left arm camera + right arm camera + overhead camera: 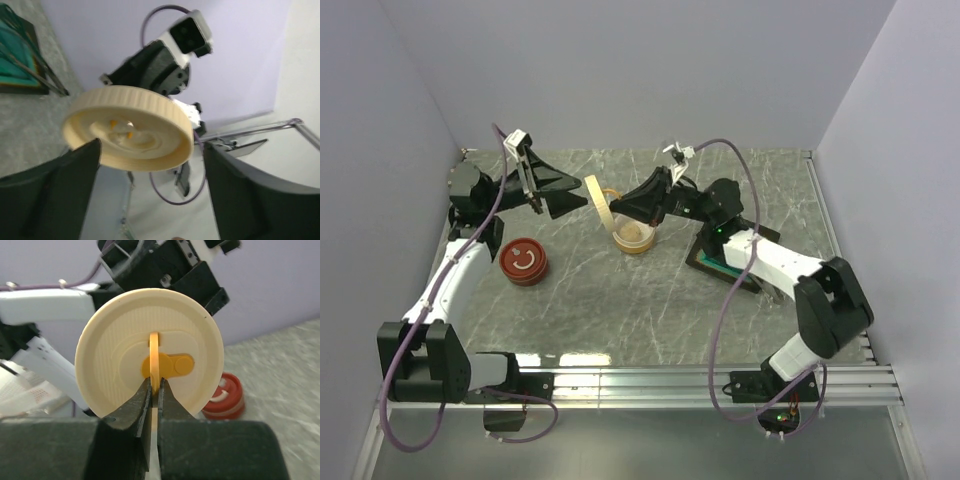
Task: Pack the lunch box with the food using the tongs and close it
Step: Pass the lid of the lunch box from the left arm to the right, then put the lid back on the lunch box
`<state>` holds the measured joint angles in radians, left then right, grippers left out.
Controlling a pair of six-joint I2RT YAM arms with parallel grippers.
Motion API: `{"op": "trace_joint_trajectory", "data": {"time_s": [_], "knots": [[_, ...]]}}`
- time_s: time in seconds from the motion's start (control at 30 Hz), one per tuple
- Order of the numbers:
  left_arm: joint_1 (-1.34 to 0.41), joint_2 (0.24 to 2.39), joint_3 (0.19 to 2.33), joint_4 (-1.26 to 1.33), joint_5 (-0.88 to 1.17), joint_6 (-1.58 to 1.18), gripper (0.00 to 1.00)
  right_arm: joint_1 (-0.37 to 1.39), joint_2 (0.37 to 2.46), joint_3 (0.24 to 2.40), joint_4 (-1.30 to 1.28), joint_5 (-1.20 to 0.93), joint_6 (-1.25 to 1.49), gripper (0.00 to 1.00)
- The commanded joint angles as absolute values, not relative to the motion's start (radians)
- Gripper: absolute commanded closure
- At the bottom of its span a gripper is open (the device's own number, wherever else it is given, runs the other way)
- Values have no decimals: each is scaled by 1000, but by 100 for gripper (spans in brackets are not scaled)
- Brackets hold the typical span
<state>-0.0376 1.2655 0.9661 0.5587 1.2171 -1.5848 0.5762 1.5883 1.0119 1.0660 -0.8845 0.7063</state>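
Note:
A cream round lid (598, 205) hangs on edge in the air between the two arms. My right gripper (616, 209) is shut on the lid's thin orange handle (154, 356), its jaws (155, 386) pinching it. My left gripper (574, 193) is open. Its fingers (55, 190) stand wide just short of the lid (127, 127), whose ribbed rim is at the left finger. Below the lid, the open cream container (635, 238) of the lunch box holds tan food (634, 233). Thin metal arms, apparently the tongs (42, 76), lie across a teal tray (12, 62).
A red round container (524, 261) with its lid on stands at the left of the marble table, also seen in the right wrist view (226, 396). The dark-rimmed teal tray (712, 263) sits under the right arm. Walls close in the back and both sides.

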Motion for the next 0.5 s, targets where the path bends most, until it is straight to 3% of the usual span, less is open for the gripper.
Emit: {"op": "trace_joint_trajectory", "data": {"time_s": [0.0,0.03,0.17,0.3,0.47], "knots": [[21,1207,963,471,1209,-1445,3,560,1490,1113,705,-890,468,100],[34,1200,972,360,1204,-1358,1,557,1477,1139,496,-875,413,100],[87,1183,1089,-43,1168,-1007,1,558,1477,1282,84,-748,104,100],[95,1206,1322,-438,975,-529,0,557,1560,1491,-322,-590,-79,100],[97,1201,1446,-650,750,-303,1,558,1675,1699,-578,-404,-202,100]]}}
